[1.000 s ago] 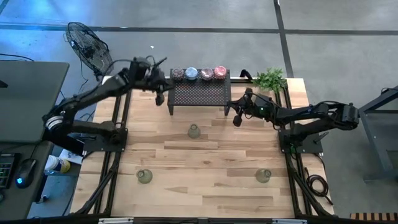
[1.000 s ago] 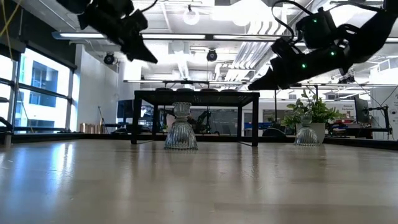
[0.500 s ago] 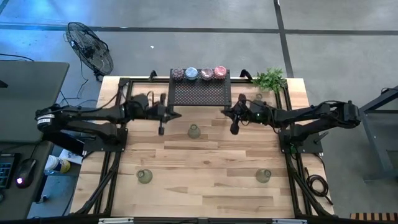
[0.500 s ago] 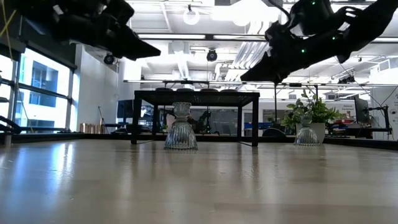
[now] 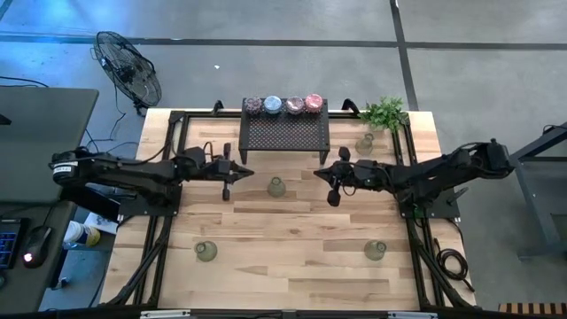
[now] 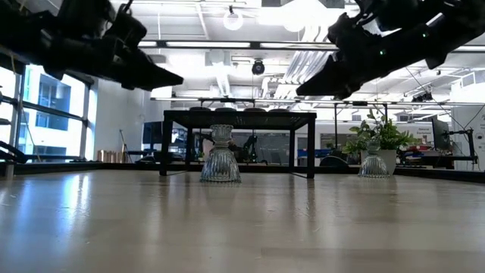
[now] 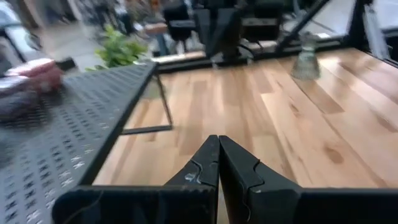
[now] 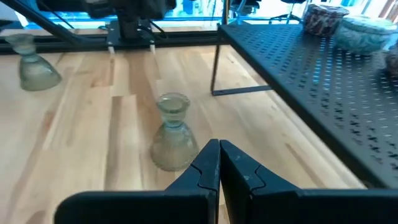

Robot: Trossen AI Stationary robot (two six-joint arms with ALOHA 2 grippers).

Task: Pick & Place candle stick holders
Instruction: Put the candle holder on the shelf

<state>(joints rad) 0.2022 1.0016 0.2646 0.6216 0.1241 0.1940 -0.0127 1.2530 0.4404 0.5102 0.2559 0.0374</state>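
Both the left gripper (image 5: 225,183) and right gripper (image 5: 334,188), jaws together and empty, flank a small ribbed clear-glass candle holder (image 5: 276,187) before the black mesh rack (image 5: 285,133); likely rigid, slippery, breakable, best pinched at its narrow neck.

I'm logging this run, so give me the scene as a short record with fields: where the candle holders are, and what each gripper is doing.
on rack: four round lidded tins in a row on the black mesh rack: dark mottled, pale blue, another dark mottled, pink
on table: four clear glass holders: centre one, one by the plant, front-left, front-right
left gripper: shut, empty, left of the centre one
right gripper: shut, empty, right of the centre one
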